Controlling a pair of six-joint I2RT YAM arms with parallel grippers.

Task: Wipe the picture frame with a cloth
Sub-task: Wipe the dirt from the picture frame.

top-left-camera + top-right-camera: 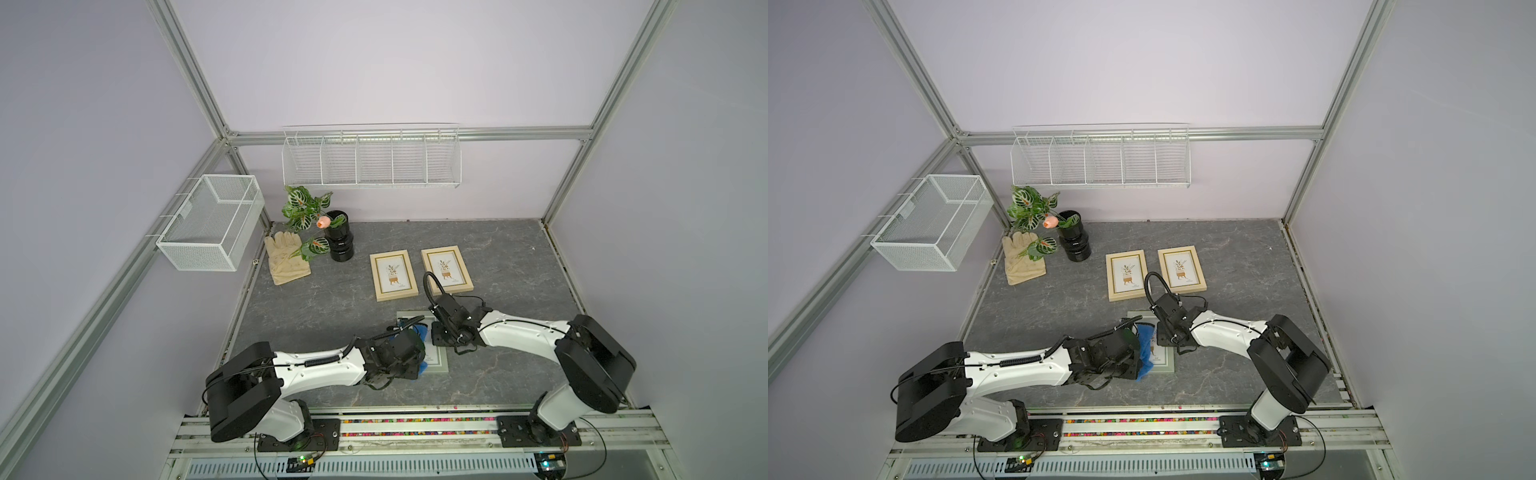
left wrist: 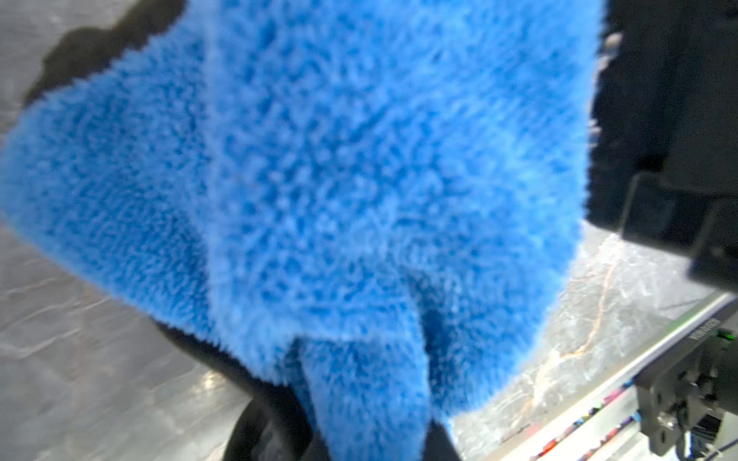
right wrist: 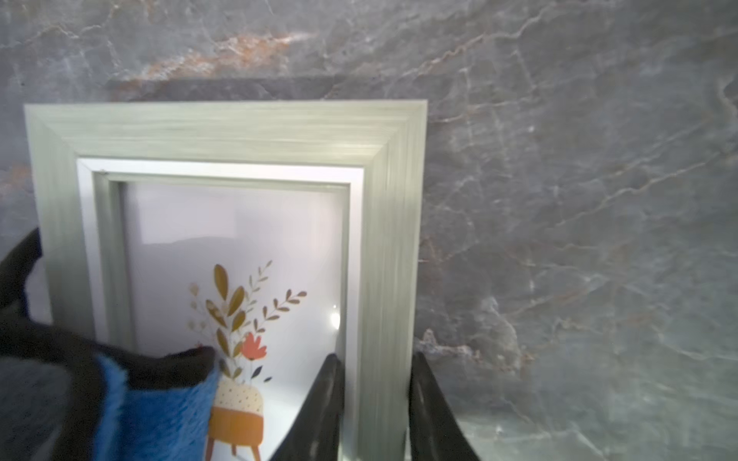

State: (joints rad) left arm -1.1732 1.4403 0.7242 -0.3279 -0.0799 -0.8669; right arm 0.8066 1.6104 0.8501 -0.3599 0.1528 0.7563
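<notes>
Jaws of the left gripper [image 1: 1133, 352] pinch nearly shut on the plush royal-blue microfibre cloth [image 2: 359, 179], which hangs over the left side of the grey-green rectangular picture frame [image 3: 223, 127]. Jaws of the right gripper [image 3: 377, 403] clamp its right rail, flat on the grey marbled desk [image 3: 579, 199]. The frame's long axis runs away from the robot; bare glass lies beyond the cloth, so the stroke likely goes outward.
</notes>
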